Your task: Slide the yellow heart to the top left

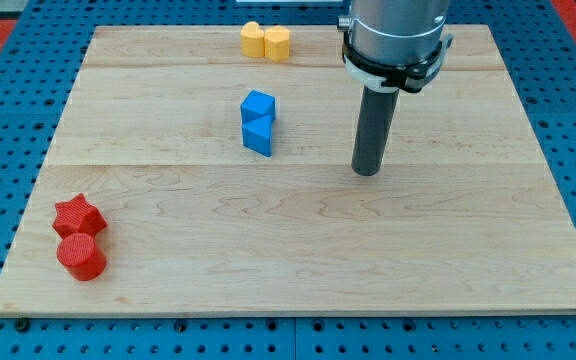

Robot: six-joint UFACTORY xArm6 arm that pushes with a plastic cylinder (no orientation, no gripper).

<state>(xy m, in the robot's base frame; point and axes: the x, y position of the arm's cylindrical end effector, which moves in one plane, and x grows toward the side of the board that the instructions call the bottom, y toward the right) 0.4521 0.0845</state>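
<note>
Jaws do not exist on this arm, so nothing is clenched or released; it ends in a dark rod whose tip [367, 172] stands on bare wood right of the board's centre, touching no block.

Nearest, by the bottom left corner, a red star [78, 215] and a red cylinder [81, 256] touch. Further back, left of the tip and well apart from it, are two blue blocks, one [259, 105] against the other [258, 137], their shapes unclear.

Farthest, at the middle of the top edge, the yellow heart [253, 39] touches a faceted yellow block [278, 44] on its right.

The heart is probably light, rigid and quick to slide or spin on the smooth wood. It cannot be gripped, only pushed, best squarely on its right flank, which the neighbour now covers.

Count: two red, two blue, two yellow.
</note>
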